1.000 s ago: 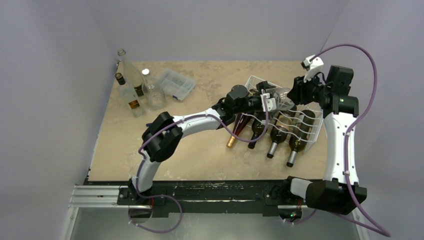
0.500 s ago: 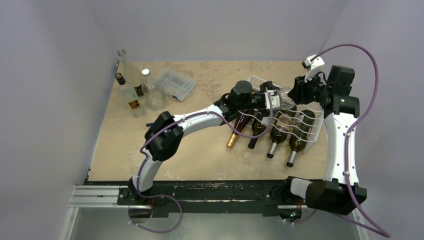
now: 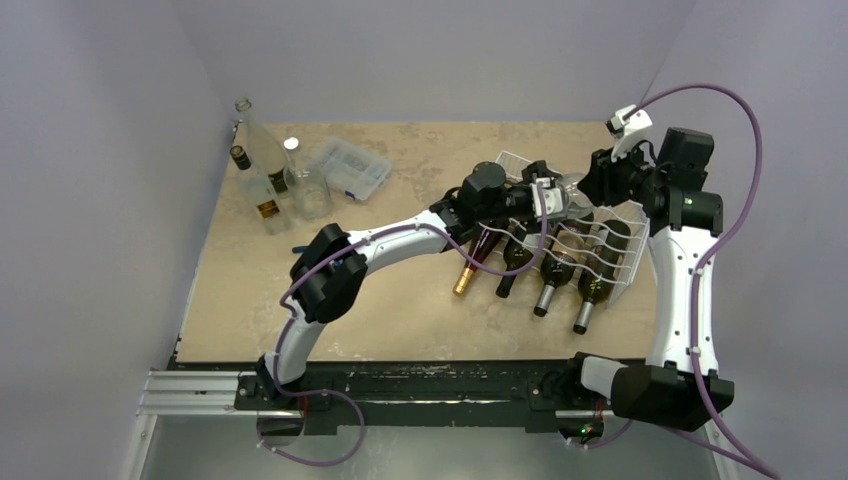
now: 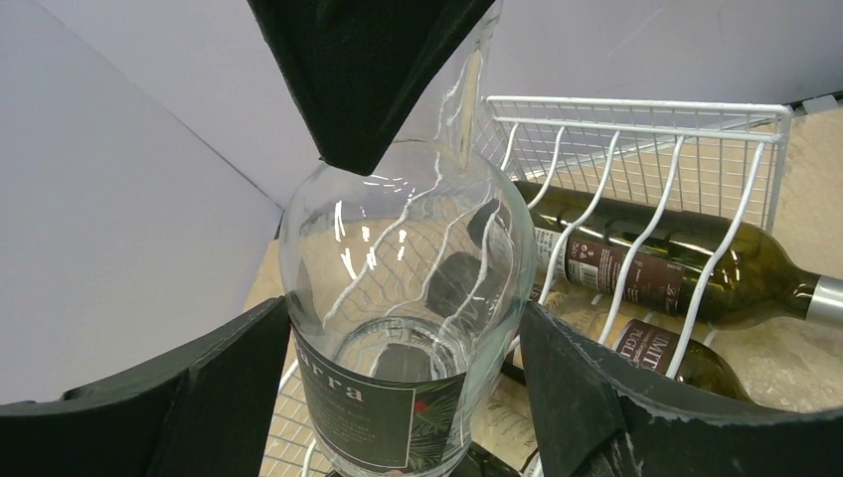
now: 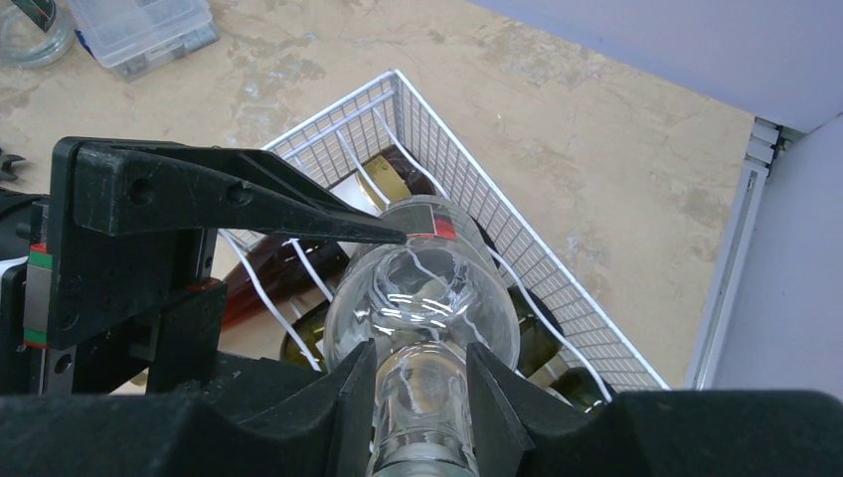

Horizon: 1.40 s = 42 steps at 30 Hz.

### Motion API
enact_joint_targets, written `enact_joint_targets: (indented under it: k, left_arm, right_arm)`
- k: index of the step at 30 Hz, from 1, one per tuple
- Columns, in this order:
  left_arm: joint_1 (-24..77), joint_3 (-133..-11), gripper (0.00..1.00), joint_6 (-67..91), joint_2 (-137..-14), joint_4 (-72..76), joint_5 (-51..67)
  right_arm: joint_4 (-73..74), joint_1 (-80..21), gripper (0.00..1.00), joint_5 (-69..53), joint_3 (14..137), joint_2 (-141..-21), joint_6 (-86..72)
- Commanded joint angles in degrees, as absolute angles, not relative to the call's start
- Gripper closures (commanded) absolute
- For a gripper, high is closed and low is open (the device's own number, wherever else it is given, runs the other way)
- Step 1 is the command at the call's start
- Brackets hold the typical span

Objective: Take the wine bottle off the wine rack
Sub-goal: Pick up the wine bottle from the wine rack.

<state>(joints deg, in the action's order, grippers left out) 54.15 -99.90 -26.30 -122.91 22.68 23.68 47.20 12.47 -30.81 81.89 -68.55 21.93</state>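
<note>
Clear wine bottle (image 4: 403, 288) with dark label (image 4: 363, 417); white wire wine rack (image 4: 636, 103); beige marbled table (image 3: 400, 300).

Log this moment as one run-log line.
left gripper: shut on clear glass bottle body | right gripper: shut on its neck | bottle: over white wire rack

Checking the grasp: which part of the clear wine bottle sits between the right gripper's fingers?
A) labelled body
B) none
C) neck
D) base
C: the right wrist view shows the right gripper closed on the neck of the clear wine bottle; the left gripper flanks its body.
</note>
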Motion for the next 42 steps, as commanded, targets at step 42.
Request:
enact_joint_targets:
  k: [42]
  left_arm:
    - [54.67, -103.45, 0.14, -18.97, -128.77, 32.3, 14.14]
  right_arm:
    - [45.09, 7.03, 0.66, -27.06, 86.34, -73.92, 18.65]
